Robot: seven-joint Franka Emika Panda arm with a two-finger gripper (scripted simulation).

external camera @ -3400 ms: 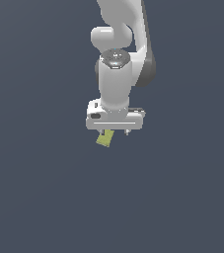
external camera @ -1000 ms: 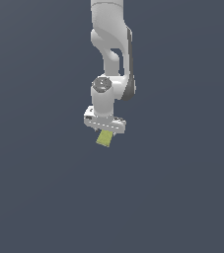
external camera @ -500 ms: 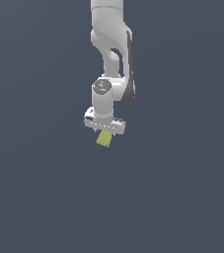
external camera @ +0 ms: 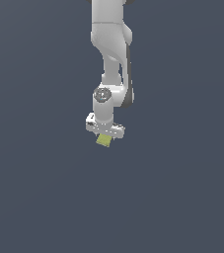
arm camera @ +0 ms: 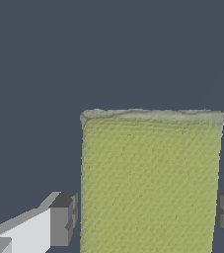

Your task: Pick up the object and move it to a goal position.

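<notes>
The object (external camera: 104,141), a small flat yellow-green block, lies below the white hand of my gripper (external camera: 104,137) in the exterior view, on the dark ground. In the wrist view the object (arm camera: 150,183) nearly fills the space between the two grey pads (arm camera: 64,220), its mottled face toward the camera. My gripper (arm camera: 148,217) is open around the object, with a pad beside each long side. One end of the block is hidden by the hand in the exterior view.
A plain dark blue-grey surface (external camera: 44,197) lies all around. The white arm (external camera: 111,44) rises from the hand to the top of the exterior view. No goal marker shows.
Since 3.4 s ago the wrist has turned, so the hand looks narrower, and the arm has shifted slightly toward the exterior view's left. Over the last second the hand came down over the block; the block is not gripped yet.
</notes>
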